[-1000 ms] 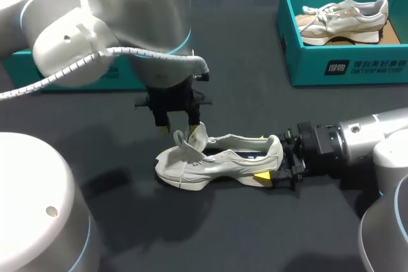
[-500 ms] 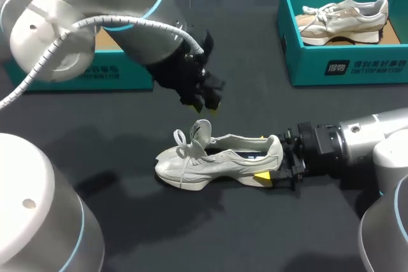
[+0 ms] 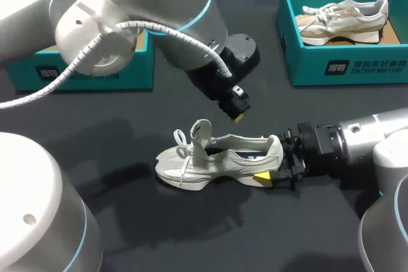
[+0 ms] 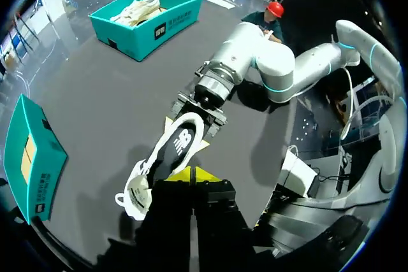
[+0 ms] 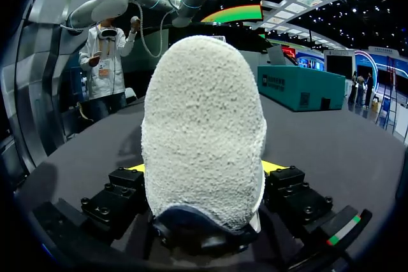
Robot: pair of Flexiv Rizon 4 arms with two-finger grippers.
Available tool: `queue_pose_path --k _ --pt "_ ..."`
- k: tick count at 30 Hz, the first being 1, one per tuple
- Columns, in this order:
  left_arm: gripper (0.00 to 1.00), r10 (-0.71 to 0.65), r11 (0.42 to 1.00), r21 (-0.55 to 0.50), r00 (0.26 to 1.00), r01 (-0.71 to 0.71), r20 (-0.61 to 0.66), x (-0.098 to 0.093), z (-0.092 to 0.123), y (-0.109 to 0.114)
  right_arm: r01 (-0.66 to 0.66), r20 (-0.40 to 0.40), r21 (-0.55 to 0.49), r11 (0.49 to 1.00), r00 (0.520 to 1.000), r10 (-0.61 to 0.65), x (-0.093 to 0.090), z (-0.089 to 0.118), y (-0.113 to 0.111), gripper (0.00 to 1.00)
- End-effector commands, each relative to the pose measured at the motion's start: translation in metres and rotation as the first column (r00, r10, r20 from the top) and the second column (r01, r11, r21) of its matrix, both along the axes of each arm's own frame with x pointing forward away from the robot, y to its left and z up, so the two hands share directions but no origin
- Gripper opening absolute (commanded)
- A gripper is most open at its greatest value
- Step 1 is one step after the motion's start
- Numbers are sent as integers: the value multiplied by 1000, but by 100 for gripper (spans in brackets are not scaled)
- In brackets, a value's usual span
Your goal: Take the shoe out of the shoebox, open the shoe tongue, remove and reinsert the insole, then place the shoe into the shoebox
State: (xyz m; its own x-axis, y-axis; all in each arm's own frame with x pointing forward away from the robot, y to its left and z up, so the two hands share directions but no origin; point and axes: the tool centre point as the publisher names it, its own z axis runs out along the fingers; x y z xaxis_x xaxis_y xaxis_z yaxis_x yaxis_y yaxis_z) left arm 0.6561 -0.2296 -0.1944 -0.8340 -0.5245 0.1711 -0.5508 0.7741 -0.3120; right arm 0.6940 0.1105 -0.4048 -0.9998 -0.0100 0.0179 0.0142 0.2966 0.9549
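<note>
Across the front wall of the right shoebox (image 3: 306, 68) runs black print (image 3: 366, 67).

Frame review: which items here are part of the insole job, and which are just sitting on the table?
Job in hand:
white shoe, heel clamped in the right gripper
left gripper, above the shoe
left shoebox, open, likely the shoe's own

Lying about:
right shoebox
second shoe inside it

Bare table (image 3: 191, 234) flanks the shoe (image 3: 217, 160); right hand (image 3: 271, 175) blocks its heel, left hand (image 3: 238, 116) hangs above.
</note>
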Motion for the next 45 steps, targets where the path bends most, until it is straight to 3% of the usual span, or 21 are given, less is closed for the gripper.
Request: queue_pose_path --k 1,6,10,22,33,45 --pt "0 -288 951 136 955 277 65 3 3 -9 1 -1 -4 1000 1000 -1 -2 0 1 0" --pt "0 -456 890 24 887 455 71 7 -8 -1 1 -1 -4 1000 1000 -1 -2 0 1 0" --pt "0 -565 825 68 819 561 97 8 -16 1 1 -1 -4 1000 1000 -1 -2 0 1 0" --pt "0 -565 825 68 819 561 97 8 -16 1 1 -1 -4 1000 1000 -1 -2 0 1 0" --pt "0 -616 788 41 787 615 38 21 -81 -16 1 -1 -4 1000 1000 -1 -2 0 1 0" --pt "0 -616 788 41 787 615 38 21 -81 -16 1 -1 -4 1000 1000 -1 -2 0 1 0"
